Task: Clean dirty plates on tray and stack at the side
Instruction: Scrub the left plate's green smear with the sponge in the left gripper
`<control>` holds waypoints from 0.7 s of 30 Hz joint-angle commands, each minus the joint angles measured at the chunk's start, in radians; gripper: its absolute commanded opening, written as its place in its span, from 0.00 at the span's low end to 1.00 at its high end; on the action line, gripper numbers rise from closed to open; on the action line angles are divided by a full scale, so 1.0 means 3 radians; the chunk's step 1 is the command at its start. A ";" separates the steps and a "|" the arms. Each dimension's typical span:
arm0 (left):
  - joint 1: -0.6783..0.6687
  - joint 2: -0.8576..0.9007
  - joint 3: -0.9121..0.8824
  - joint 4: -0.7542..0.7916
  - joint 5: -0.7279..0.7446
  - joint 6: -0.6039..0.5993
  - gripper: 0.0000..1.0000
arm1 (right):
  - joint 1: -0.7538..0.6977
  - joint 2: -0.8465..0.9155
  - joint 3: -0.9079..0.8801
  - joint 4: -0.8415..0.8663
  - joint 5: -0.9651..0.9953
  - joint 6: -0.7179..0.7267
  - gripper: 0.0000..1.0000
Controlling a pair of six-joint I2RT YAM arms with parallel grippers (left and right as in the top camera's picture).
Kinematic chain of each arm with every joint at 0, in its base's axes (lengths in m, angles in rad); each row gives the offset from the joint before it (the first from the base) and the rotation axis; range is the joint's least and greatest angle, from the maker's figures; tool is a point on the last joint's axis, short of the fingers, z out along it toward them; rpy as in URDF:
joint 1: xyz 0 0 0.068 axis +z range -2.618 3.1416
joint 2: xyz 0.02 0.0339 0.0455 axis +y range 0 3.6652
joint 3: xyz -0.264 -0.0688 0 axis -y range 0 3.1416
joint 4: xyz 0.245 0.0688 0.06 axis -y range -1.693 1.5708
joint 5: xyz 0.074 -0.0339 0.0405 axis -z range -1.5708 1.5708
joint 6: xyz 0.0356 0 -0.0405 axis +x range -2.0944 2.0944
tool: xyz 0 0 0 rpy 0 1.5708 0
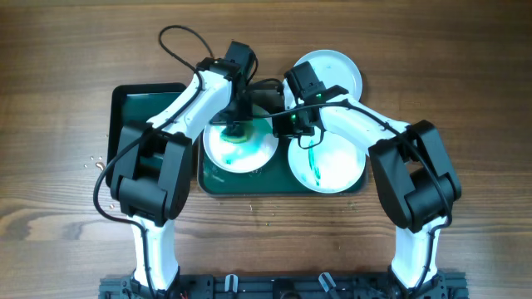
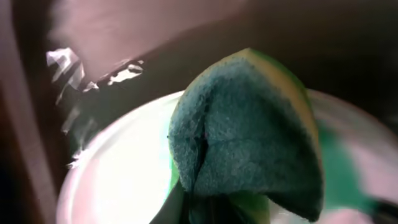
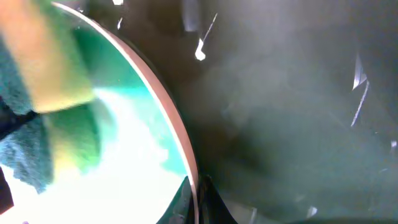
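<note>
Now, sponge (image 2: 249,137) on smeared plate (image 1: 223,154).

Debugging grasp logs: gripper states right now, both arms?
Left gripper: closed on the sponge.
Right gripper: closed on the scrubbed plate, at its rim.

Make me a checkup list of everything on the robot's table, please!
Surface: wooden table, tiny specks at left.
Job's things: big green tray holds left plate and right plate, both green-smeared; third plate beyond its far edge.
Clutter: smaller tray, partly under the left arm.
End effectors: left end effector shut on sponge, pressing left plate; right end effector at that plate's rim, grip unclear.
Cables: black cable loops behind left arm.
Surroundings: black frame at near edge.
</note>
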 commanded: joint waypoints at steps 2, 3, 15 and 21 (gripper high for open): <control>0.0029 0.0036 0.0013 -0.0345 -0.0212 -0.0402 0.04 | -0.0013 0.0102 -0.0028 -0.0017 0.0033 -0.0001 0.04; 0.0031 0.0036 0.0013 -0.0409 -0.0015 -0.0385 0.04 | -0.0013 0.0102 -0.0028 -0.0017 0.0033 -0.0001 0.04; 0.0033 0.0036 0.0013 -0.0229 0.1832 0.0612 0.04 | -0.0013 0.0102 -0.0028 -0.0020 0.0020 0.0000 0.04; 0.0033 0.0036 0.0013 0.0264 0.1057 0.0454 0.04 | -0.0013 0.0102 -0.0028 -0.0031 0.0020 0.0000 0.05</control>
